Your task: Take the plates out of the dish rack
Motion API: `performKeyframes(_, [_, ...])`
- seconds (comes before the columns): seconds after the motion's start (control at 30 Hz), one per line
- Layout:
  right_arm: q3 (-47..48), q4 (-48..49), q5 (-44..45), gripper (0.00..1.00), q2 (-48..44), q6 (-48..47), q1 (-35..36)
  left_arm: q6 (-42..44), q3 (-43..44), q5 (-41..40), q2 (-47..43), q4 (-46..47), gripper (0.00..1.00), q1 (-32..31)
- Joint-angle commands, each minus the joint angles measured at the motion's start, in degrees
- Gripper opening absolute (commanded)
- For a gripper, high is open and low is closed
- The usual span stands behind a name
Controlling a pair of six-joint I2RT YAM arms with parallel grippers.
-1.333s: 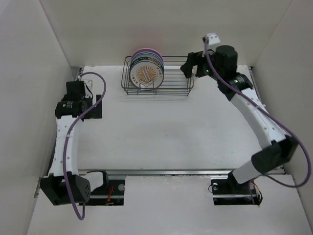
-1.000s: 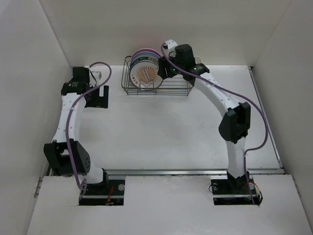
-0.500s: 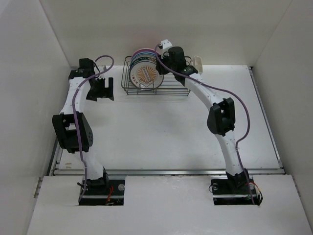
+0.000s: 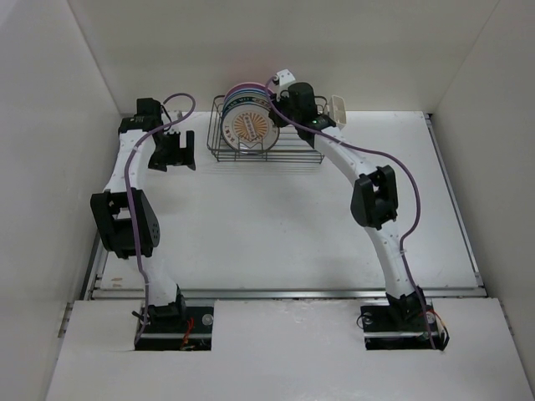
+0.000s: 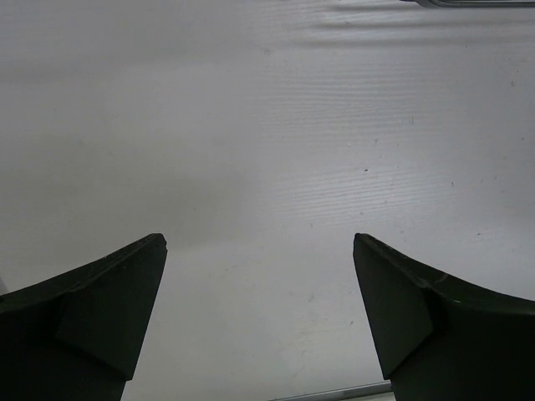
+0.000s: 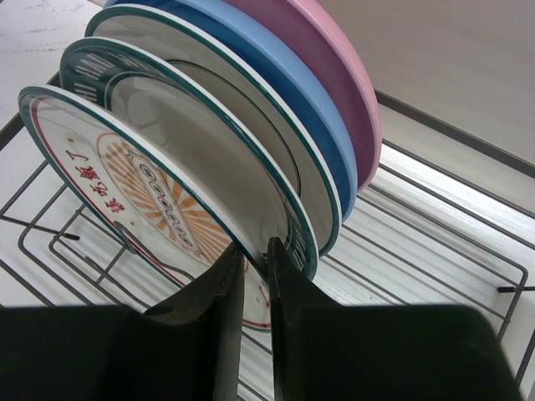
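My right gripper (image 6: 255, 248) is at the plates. Its two fingers (image 6: 288, 292) stand almost together, with only a thin slit between them, and the right-hand rim of the front plate (image 6: 142, 192) goes into this slit, so the gripper is clamped on that rim. This plate is white, with a thin dark edge and an orange sun pattern in the centre. It stands on its edge, leaning a little.

Directly behind it stands a plate with a wide teal lettered rim (image 6: 88, 75). Further back there is a blue plate (image 6: 284, 96), and at the very back a pink plate (image 6: 343, 75). All of them stand close one behind another in the dish rack (image 4: 297, 149). The rack sits at 12 o'clock on the tabletop (image 5: 267, 125), near the back wall, with the plates in its 9 o'clock end. A small cream cup (image 4: 338, 107) is at the 3 o'clock end of the rack.

My left gripper (image 5: 257, 238) has its fingers wide apart and nothing is between them, only bare tabletop below. In the top view it hangs at 9 o'clock from the rack, apart from it.
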Motion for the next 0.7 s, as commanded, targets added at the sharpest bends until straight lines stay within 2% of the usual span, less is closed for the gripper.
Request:
performKeyframes(0.0, [0.20, 4.75, 3.73, 0.00, -3.44, 1.06, 0.88, 0.16, 1.76, 0.23, -1.01, -0.89, 0.92, 0.30])
performKeyframes(0.2, [0.19, 6.78, 5.48, 0.00, -9.50, -0.53, 0.88, 0.16, 1.76, 0.76, -2.16, -0.89, 0.92, 0.30])
performKeyframes(0.37, [-2.88, 8.53, 5.48, 0.00, -14.77, -3.61, 1.41, 0.69, 0.70, 0.76, -2.77, -0.36, 0.92, -0.23])
performKeyframes(0.5, [-6.65, 8.54, 9.33, 0.00, -18.20, -7.39, 2.55, 0.69, 0.70, 0.76, -3.30, -0.36, 0.92, -0.23])
performKeyframes(0.67, [-9.56, 7.41, 9.97, 0.00, -23.12, -6.79, 2.55, 0.17, 0.70, 0.76, -3.30, -0.36, 0.92, -0.23])
